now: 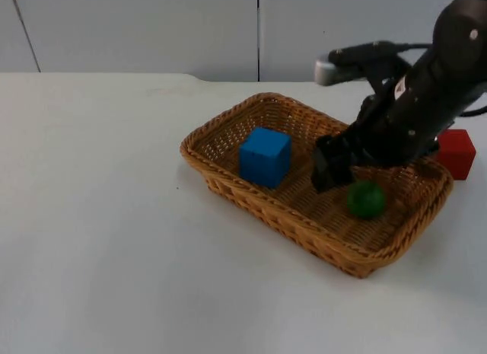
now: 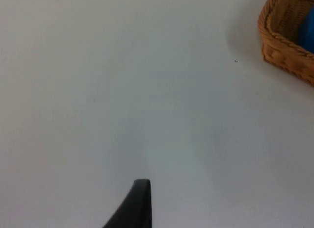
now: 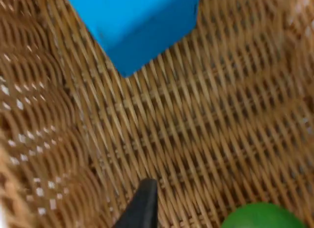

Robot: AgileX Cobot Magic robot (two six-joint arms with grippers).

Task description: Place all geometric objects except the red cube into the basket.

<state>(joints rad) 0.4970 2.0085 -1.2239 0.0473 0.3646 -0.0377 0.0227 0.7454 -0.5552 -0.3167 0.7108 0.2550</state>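
Blue cube (image 1: 265,156) and green ball (image 1: 366,199) lie in the basket (image 1: 228,175), red cube (image 1: 456,152) outside on the counter (image 1: 99,217); right end effector (image 1: 332,167) should lift straight clear; left end effector (image 2: 137,208) waits.

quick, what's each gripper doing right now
Left gripper: waiting over bare table, state cannot be told.
Right gripper: inside the basket near the green ball, holding nothing; open or closed cannot be told.

One basket (image 1: 228,167), two cubes, one blue (image 1: 265,156) and one red (image 1: 457,152), and one green ball (image 1: 366,199).
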